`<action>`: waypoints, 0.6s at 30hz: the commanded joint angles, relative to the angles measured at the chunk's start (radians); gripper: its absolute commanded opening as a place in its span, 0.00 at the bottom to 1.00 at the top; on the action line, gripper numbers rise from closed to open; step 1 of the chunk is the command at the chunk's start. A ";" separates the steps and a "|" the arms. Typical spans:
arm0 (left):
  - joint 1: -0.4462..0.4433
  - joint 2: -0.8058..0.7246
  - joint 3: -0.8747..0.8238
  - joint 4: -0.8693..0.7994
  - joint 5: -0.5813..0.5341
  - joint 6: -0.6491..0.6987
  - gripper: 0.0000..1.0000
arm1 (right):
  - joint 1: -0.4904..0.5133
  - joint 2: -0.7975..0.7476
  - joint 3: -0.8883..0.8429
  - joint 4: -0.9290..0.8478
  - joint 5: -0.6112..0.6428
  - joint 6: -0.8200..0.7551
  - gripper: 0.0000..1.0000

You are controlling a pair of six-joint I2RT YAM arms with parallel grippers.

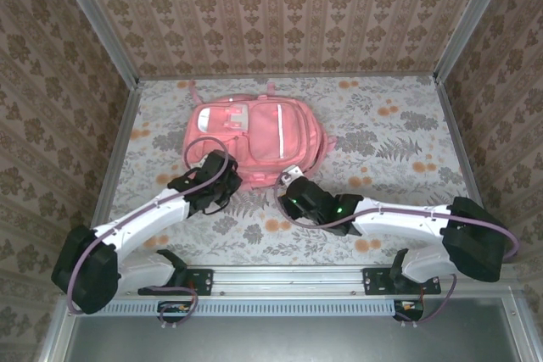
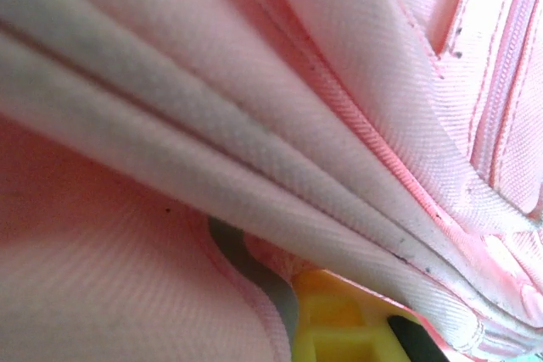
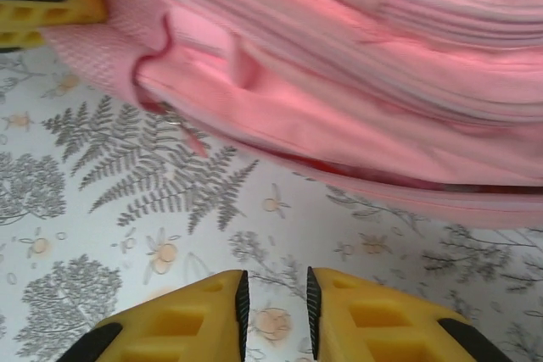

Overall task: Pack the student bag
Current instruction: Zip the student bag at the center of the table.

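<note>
Left pincer [image 1: 222, 165] clenched on student bag [image 1: 254, 133] edge; right pincer [image 3: 274, 286] released, bag just ahead.

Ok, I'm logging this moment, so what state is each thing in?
student bag: lying flat on the table, front pockets up.
left gripper: jaws shut on the bag's near-left edge fabric.
right gripper: jaws slightly open, empty, over the table beside the bag.

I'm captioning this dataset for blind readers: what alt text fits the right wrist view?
A pink student bag lies across the upper frame on a floral table cover. Below, the right end effector holds its yellow fingers slightly apart, empty, short of the bag.
</note>
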 commanded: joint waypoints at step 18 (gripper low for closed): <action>-0.046 -0.021 0.032 0.038 -0.019 -0.066 0.00 | 0.043 0.359 0.076 0.338 0.003 0.023 0.45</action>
